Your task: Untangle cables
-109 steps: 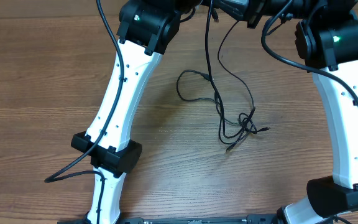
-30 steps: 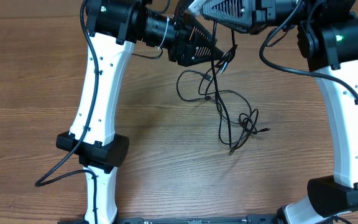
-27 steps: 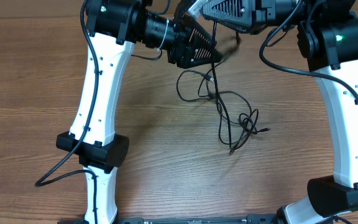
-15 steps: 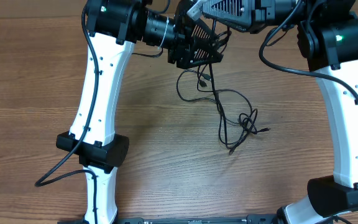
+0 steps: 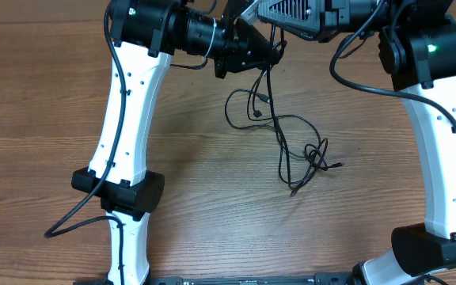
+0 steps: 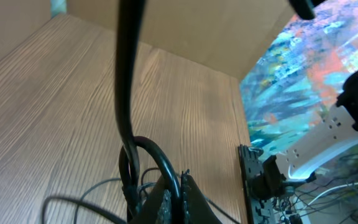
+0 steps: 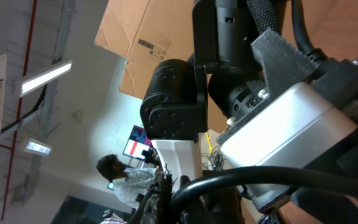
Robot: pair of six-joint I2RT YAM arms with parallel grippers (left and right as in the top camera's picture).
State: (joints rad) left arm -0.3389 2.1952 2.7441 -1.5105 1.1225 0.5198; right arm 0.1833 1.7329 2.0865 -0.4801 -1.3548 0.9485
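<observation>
**Cables half off the table, both grippers clamped**

The cables (image 5: 313,150) are in the middle of the table (image 5: 38,158), bunched into a small knot (image 5: 317,157) with plug ends lying flat beside it. Up and left of that knot a strand climbs off the wood to the left gripper (image 6: 178,199), which is pinched tight on it. Further up from the knot, the right gripper (image 7: 165,186) is closed too, with a black strand running out from its tips.

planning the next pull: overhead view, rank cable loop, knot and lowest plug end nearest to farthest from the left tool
1. cable loop, just below the left tool
2. knot, lower right of the tool
3. lowest plug end, bottom of the tangle
</observation>
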